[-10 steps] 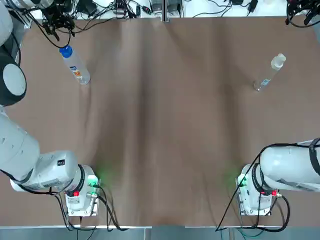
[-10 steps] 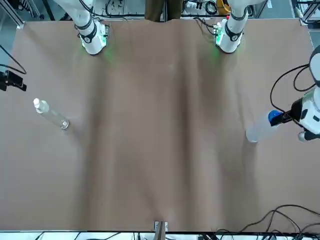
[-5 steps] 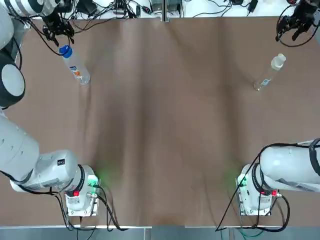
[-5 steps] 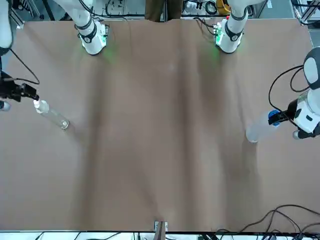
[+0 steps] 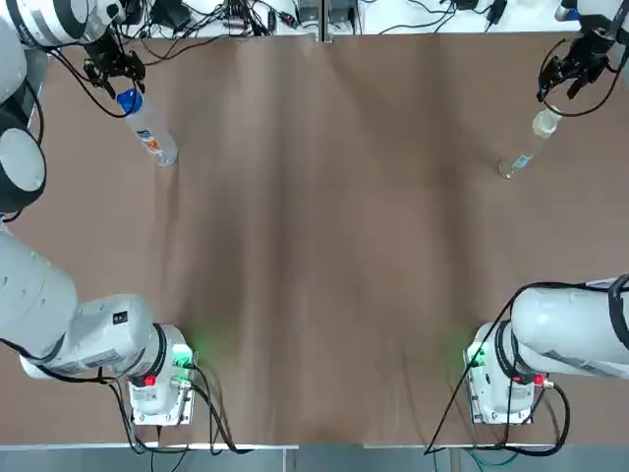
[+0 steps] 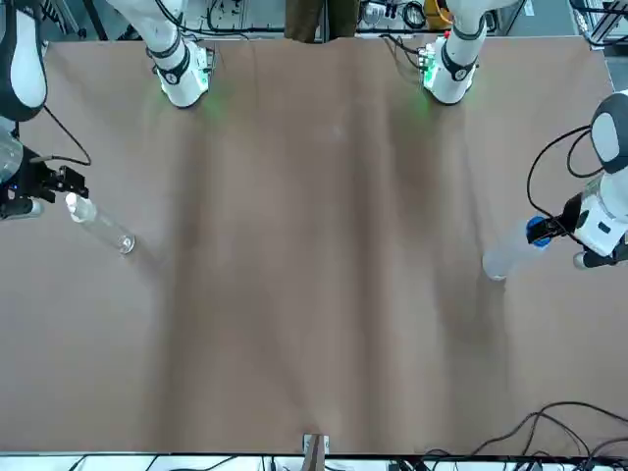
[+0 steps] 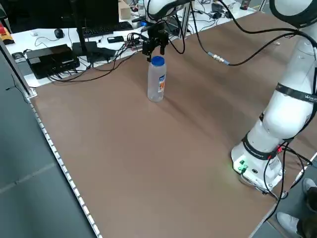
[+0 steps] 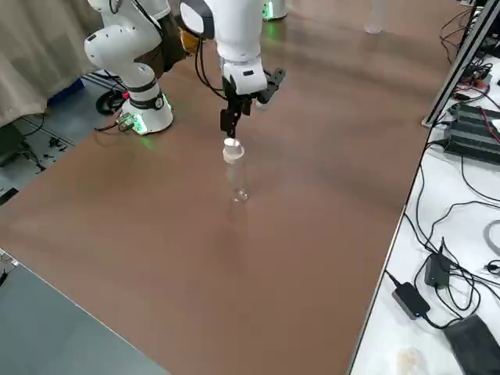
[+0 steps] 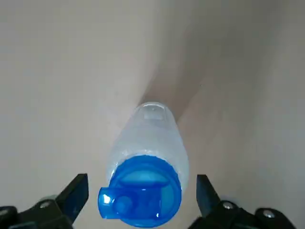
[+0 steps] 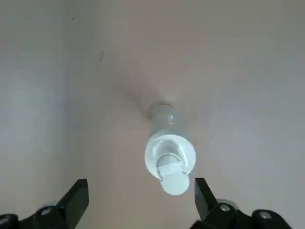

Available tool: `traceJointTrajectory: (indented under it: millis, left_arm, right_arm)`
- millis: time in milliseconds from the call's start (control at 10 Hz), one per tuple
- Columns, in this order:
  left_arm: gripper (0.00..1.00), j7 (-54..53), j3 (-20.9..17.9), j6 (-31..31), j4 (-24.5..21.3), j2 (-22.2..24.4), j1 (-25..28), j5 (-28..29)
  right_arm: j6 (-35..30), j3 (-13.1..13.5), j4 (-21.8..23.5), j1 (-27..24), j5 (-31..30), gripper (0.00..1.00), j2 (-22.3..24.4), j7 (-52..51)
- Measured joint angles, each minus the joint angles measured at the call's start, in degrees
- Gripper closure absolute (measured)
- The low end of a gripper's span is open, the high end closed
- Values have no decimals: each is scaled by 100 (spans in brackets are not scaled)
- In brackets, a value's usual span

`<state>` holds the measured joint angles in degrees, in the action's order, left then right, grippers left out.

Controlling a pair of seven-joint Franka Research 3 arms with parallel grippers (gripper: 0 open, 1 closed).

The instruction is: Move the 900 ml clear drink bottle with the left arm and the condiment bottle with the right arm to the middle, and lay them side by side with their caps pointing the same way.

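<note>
The clear drink bottle [image 5: 149, 130] with a blue cap stands upright at the far left of the table, also seen as the drink bottle [image 7: 156, 82]. My left gripper [image 5: 116, 71] hovers open just above its cap, and in the left wrist view the blue cap [image 9: 140, 196] lies between the fingers [image 9: 76, 192]. The slim clear condiment bottle [image 5: 526, 147] with a white cap stands upright at the far right. My right gripper [image 5: 565, 75] hangs open over the white cap [image 10: 170, 160], not touching the condiment bottle [image 8: 237, 176].
Brown cloth covers the table [image 5: 324, 246]. Cables, a keyboard and boxes [image 7: 54, 54] lie on the white bench beyond the far edge. The arm bases [image 5: 157, 379] stand at the near edge.
Both grippers have come in from the far corners to sit over their bottles' caps. The bottles have not moved.
</note>
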<state>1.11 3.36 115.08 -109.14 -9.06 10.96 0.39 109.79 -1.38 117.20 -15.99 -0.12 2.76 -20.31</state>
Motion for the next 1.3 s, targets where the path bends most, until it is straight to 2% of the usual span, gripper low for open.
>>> traceJointTrajectory:
  millis: [600,800,1100,1300]
  left_arm:
    - [0,0,15,126,-271,112,-14,0]
    - [0,-35,14,133,-309,133,-12,0]
    - [7,-172,11,140,-330,134,40,0]
    - [16,-178,11,145,-334,134,43,0]
  right_arm:
    - [250,-1,158,-180,0,3,-15,-682]
    - [505,0,408,-282,0,3,-31,-933]
    - [646,-4,577,-299,0,3,-96,-971]
    - [767,-14,577,-299,0,4,-206,-981]
